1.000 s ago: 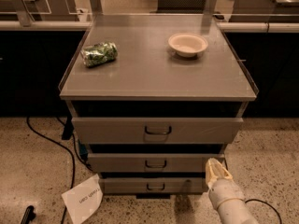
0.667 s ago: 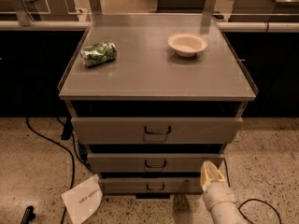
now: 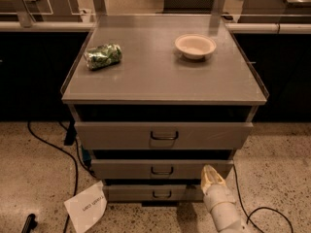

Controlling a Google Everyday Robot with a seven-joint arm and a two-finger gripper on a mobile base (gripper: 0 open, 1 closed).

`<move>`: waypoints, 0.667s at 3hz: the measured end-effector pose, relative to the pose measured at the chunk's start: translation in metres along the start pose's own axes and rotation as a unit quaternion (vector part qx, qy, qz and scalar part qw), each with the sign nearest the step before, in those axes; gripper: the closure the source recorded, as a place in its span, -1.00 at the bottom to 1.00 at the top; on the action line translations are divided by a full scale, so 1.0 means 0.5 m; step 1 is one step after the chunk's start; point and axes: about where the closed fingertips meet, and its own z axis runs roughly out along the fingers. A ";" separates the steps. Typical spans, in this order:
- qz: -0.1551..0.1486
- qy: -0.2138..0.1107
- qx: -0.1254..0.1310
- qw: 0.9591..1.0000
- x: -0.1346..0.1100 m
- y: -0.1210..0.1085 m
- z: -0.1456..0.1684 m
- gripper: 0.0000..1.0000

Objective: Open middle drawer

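- White paper sheet (image 3: 86,208) on the floor, left of the drawers; its writing is upside down, unreadable
- gripper (image 3: 210,171), closed and empty, over middle drawer (image 3: 163,169) right end, beside its handle

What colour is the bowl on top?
Cream-white round bowl, in the camera view. Tool is near the grey metal middle drawer.

The gripper (image 3: 212,177) covers part of the middle drawer (image 3: 126,169) near its right end. Its arm (image 3: 225,213) is cut off at the bottom edge.
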 end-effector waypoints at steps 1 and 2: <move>-0.014 0.012 -0.005 1.000 0.008 0.002 0.057 1.00; -0.031 0.024 0.003 0.999 0.002 -0.009 0.115 1.00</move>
